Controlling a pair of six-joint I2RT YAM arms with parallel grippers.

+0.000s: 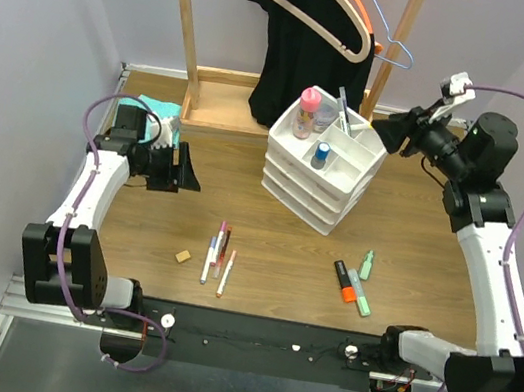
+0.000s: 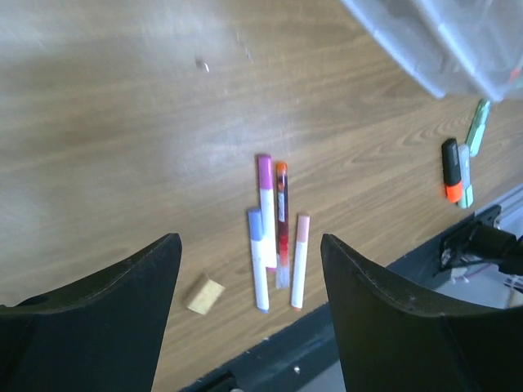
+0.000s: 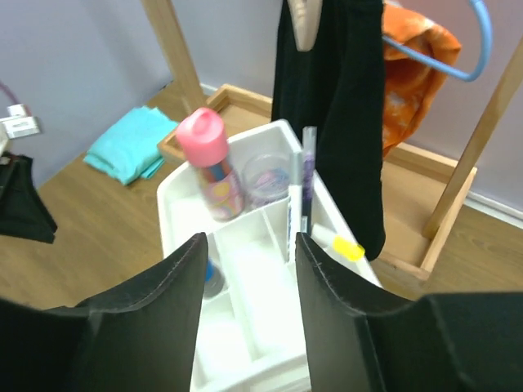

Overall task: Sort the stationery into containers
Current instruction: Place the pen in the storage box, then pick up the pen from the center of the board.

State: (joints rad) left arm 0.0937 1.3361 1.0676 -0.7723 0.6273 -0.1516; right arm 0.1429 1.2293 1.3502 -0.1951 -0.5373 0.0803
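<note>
**Both claws open and empty; right claw at the organiser tray**

My right claw point(image 3: 251, 245) hangs at the top tray of the white organiser point(image 3: 176, 192). Its jaws are partly apart and there is nothing between them. Just past its fingertips, two stowed pens point(image 3: 298, 192) stand leaning in a back compartment, close to the jaws but not gripped. To their left, a pink-capped bottle point(image 3: 211, 167) stands upright in another back compartment. A blue-capped tube point(image 1: 321, 154) stands in a nearer compartment. In the wrist view one of my fingers half hides it. From above, this claw sits at the organiser's right side, level with the tray and pointing toward it.

My left claw point(image 2: 249, 241) is spread wide and holds nothing. It sits over the left part of the wooden tabletop point(image 2: 122, 122), well apart from the organiser. Its camera looks out between the jaws at four loose pens point(image 2: 274, 220), which lie side by side. A tan eraser point(image 2: 204, 294) lies just beside them. From above, the pens and eraser lie well apart from this claw, toward the tabletop's near edge. The highlighters point(image 2: 456, 171), orange and green, lie farther right, below the organiser and near that same edge.

Behind my left claw a folded teal cloth point(image 1: 160, 109) lies beside a wooden rack point(image 1: 186, 20). A black garment point(image 1: 296, 60) hangs from the rack behind the organiser.
</note>
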